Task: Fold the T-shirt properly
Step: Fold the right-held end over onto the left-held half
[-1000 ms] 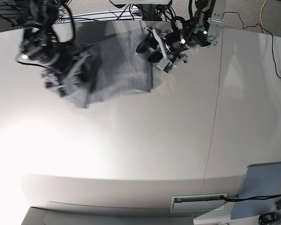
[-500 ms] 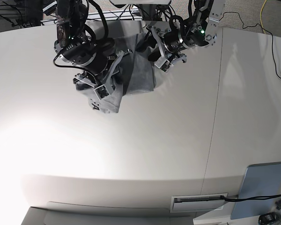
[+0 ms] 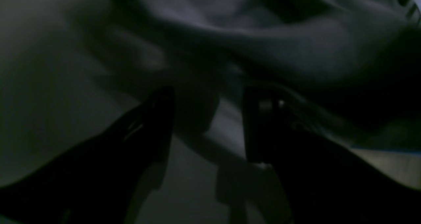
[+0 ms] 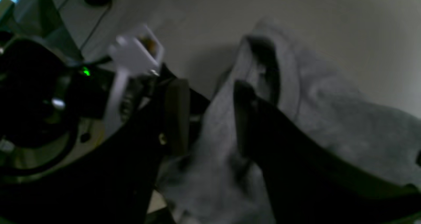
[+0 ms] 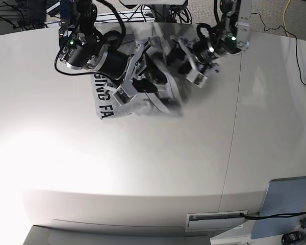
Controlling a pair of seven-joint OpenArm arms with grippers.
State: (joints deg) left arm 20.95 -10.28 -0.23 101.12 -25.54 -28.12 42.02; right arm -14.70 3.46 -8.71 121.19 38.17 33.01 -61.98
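White tabletop (image 5: 158, 168), far edge: the T-shirt (image 5: 137, 102) lies bunched there, black lettering uppermost at its left margin, long axis roughly across the table; right gripper (image 5: 135, 84) sits over the cloth and nearer its bulk, jaws parted with grey fabric between them, grip uncertain; left gripper (image 5: 191, 64) hangs at the shirt's right edge, jaws wide apart, holding nothing.

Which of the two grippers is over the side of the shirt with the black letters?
The right gripper, beside the lettering on the T-shirt; the left gripper is over its plain edge.
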